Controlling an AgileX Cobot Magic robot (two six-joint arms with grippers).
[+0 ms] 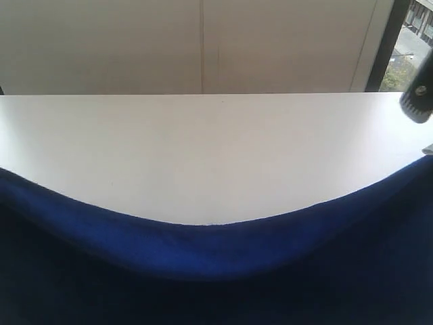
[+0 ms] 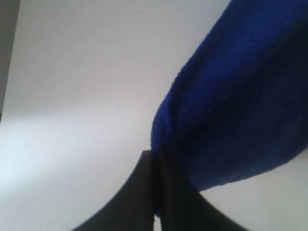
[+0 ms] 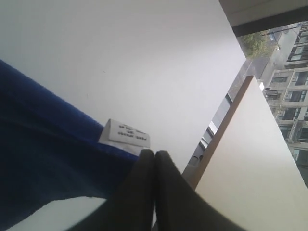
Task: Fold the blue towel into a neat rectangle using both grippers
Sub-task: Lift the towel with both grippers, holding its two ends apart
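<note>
The blue towel (image 1: 216, 271) hangs lifted across the bottom of the exterior view. Its upper edge sags in the middle and rises toward both sides, and it hides the near part of the table. In the left wrist view my left gripper (image 2: 155, 153) is shut on a bunched corner of the blue towel (image 2: 231, 106), which stretches away from the fingertips above the table. In the right wrist view my right gripper (image 3: 155, 152) is shut on the towel's (image 3: 43, 144) edge, right beside its small white tag (image 3: 126, 133). Neither pair of jaws shows in the exterior view.
The white table (image 1: 216, 149) runs back to a pale wall (image 1: 203, 40). A black part of the right arm (image 1: 418, 100) shows at the right edge, beside a window (image 1: 413, 40). In the right wrist view the table's side edge (image 3: 226, 130) lies close to the gripper.
</note>
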